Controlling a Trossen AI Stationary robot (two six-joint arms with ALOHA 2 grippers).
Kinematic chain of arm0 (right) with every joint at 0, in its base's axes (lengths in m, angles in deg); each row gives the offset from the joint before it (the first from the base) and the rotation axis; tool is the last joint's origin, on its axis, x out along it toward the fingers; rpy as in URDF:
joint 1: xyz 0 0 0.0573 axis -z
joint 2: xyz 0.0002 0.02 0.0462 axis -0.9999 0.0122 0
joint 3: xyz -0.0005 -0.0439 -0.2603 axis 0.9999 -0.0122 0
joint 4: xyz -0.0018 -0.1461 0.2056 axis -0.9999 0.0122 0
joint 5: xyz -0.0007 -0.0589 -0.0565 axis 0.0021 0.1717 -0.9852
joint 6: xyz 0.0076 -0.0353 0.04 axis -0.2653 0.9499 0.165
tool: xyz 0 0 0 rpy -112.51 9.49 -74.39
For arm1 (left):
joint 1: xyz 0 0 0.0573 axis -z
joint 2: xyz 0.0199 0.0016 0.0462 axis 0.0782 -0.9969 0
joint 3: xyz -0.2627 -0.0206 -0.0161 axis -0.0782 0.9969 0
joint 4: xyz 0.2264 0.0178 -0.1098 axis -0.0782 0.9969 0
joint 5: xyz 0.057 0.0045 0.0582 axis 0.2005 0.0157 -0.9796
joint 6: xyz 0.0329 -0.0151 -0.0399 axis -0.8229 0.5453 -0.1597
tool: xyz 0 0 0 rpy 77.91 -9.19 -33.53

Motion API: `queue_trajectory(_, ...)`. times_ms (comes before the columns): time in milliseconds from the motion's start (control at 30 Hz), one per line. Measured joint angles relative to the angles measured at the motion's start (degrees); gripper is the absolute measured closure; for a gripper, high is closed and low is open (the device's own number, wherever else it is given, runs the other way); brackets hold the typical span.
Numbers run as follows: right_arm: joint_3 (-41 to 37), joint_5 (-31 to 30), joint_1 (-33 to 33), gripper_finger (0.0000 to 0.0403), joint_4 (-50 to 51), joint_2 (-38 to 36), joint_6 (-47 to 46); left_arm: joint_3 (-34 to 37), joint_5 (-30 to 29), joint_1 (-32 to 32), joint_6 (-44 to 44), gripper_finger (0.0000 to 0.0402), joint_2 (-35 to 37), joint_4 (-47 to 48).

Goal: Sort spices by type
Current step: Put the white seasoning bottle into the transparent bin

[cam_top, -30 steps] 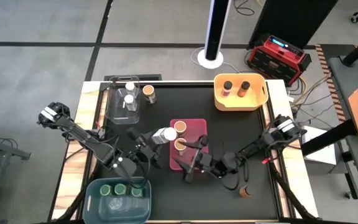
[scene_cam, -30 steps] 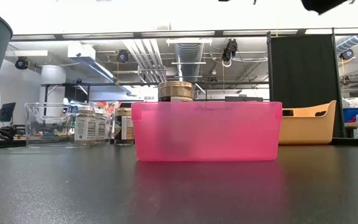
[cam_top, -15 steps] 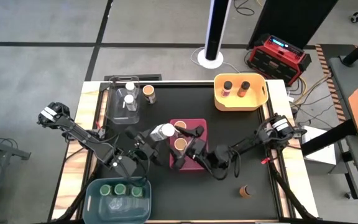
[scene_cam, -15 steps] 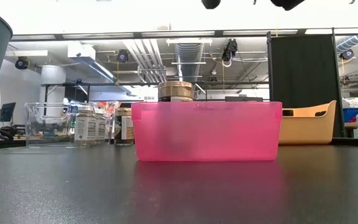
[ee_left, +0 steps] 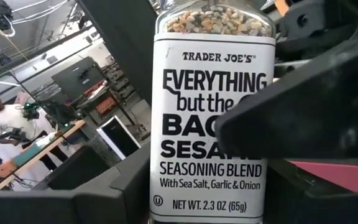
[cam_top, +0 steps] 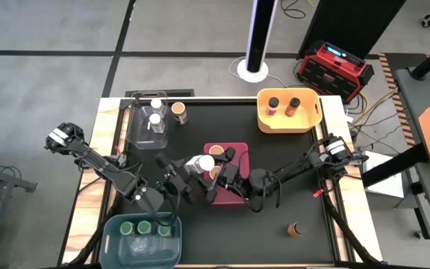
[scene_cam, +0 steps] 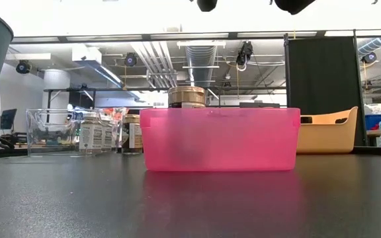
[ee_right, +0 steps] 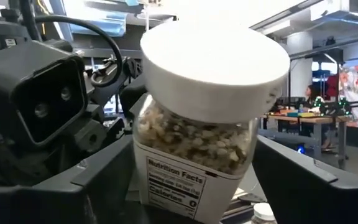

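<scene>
From above, the left gripper [cam_top: 194, 178] is holding a white-lidded clear glass spice jar [cam_top: 203, 164] of mixed seeds over the left edge of the pink rectangular plastic bin [cam_top: 237, 153], near the middle of the black tabletop [cam_top: 290, 164]. The right gripper [cam_top: 225, 168] is reaching in from the other side, its fingers spread around the same jar. Two dark-lidded jars [cam_top: 284, 104] are standing in the yellow bin [cam_top: 290, 123] at the far right corner, three green-lidded jars [cam_top: 143, 227] are sitting in the blue bin [cam_top: 118, 239] at the near left corner, and an orange-lidded jar [cam_top: 295, 229] is standing alone near the near right corner.

At table height, the pink bin [scene_cam: 220, 140] is showing one brown-lidded jar [scene_cam: 186, 96] above its rim.

The left wrist camera is showing the jar's label [ee_left: 211, 124] upright between that arm's dark fingers [ee_left: 303, 118], clamped on it.

The right wrist camera is showing the white lid [ee_right: 215, 65] tilted, the right arm's fingers [ee_right: 316, 186] standing apart on either side.
</scene>
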Motion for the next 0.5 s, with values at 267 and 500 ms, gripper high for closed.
queue_trajectory(267, 0.0, 0.1, 0.0, 0.0159, 0.0, 0.0, 2.2, 0.0, 0.1, 0.0, 0.0, 0.0208, 0.0, 1.7)
queue_trajectory(500, 0.0, -1.2, -0.1, 0.0199, 0.8, 0.0, 2.6, 0.0, 0.8, 0.0, 0.0, 0.0193, -0.4, 3.5)
